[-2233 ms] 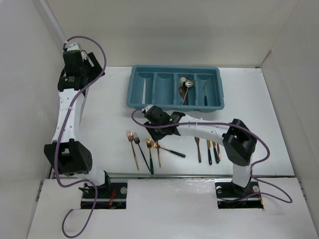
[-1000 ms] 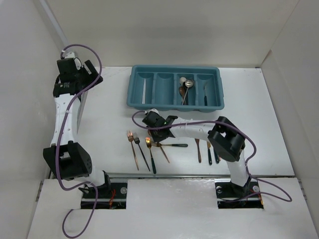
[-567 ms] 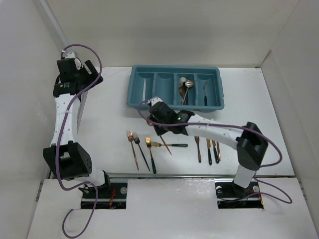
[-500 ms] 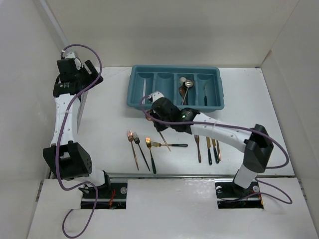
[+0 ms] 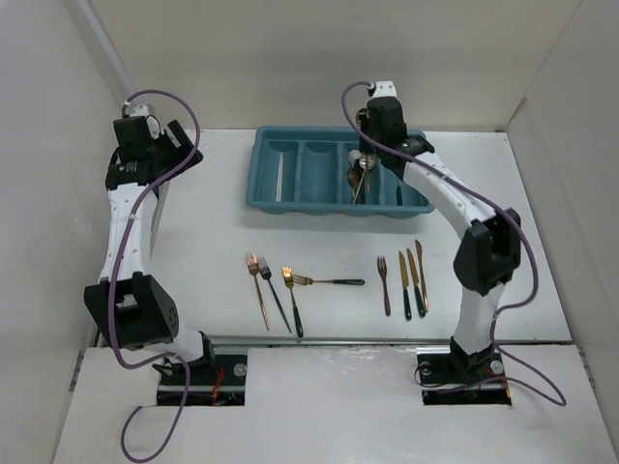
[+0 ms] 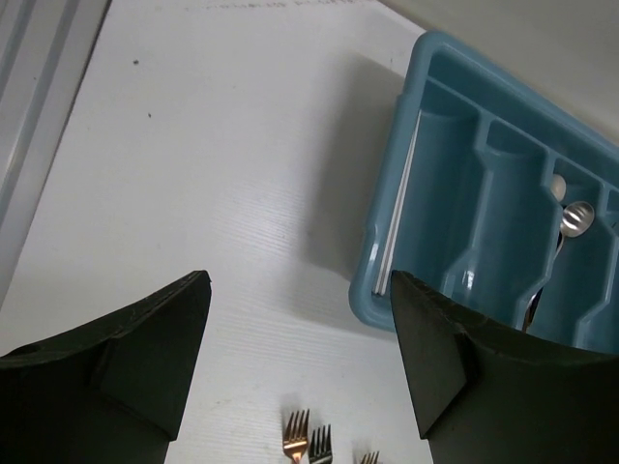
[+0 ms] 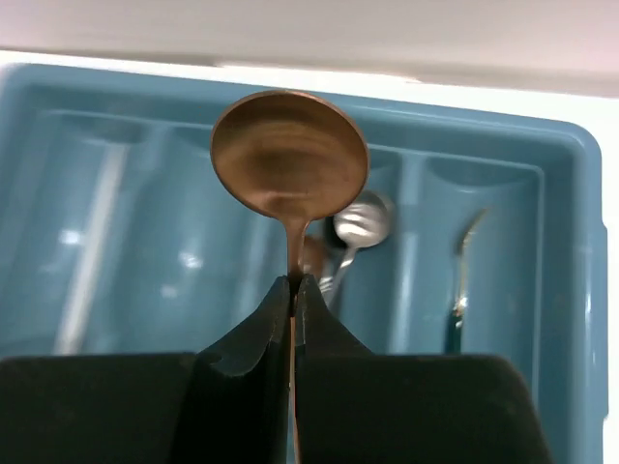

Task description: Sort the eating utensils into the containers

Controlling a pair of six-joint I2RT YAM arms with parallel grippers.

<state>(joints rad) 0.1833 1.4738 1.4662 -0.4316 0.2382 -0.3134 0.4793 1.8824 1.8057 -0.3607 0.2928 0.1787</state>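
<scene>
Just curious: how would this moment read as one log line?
right jaws: shut on copper spoon | position: above teal tray | left jaws: open, empty

Passable over bare table [image 5: 208, 222] left of the tray [image 5: 257, 174]. Blocked above the third compartment by the right arm [image 5: 435, 188]; seemingly crowded below with spoons [image 7: 360, 222].

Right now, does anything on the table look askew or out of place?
One dark-handled fork lies crosswise on the table, while the other loose utensils lie lengthwise, pointing roughly toward the tray.
</scene>
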